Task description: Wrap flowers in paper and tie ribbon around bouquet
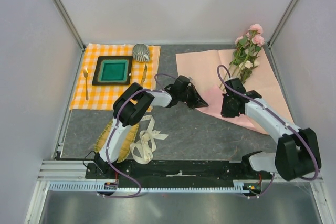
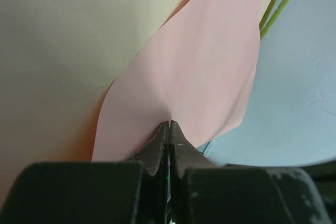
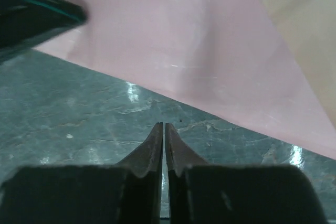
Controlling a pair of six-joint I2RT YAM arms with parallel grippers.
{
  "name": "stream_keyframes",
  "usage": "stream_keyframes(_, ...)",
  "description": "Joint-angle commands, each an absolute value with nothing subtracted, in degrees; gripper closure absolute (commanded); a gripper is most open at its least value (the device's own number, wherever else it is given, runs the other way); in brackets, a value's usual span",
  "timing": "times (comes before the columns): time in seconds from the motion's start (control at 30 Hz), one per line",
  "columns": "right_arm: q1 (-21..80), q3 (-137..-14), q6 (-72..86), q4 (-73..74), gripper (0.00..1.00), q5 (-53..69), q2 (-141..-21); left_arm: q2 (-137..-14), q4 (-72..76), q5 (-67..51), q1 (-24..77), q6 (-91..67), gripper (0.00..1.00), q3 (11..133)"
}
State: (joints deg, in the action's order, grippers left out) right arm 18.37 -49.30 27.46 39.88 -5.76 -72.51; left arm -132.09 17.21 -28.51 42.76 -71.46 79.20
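While pinching the paper point(image 2: 199, 77) tight in the left gripper point(image 2: 169, 125), moving just off its edge with right gripper point(image 3: 163, 127) nearly closed, empty. One flower bunch point(image 1: 249, 51) atop that paper, one ribbon point(image 1: 147, 142) well apart.

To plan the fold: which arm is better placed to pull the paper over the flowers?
Left, probably: the left gripper is shut on the paper; the right gripper is shut on nothing, above the table.
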Motion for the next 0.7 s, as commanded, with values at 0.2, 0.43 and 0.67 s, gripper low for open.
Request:
stream_keyframes(0.2, 7.67, -39.74, 32.96, 32.26, 1.0, -8.34, -78.31, -134.21, 8.53, -26.54, 42.71, -74.18, 0.99, 80.95)
stream_keyframes(0.43, 1.41, -38.49, 34.62, 33.65, 1.0, -9.92, -75.15, -134.38, 7.91, -26.89, 42.63, -74.44, 0.99, 81.21)
stream_keyframes(0.67, -2.9, -40.6, 36.13, 36.3, 1.0, -4.42, -72.07, -135.26, 8.0, -28.47, 42.45, -74.44, 0.99, 82.09)
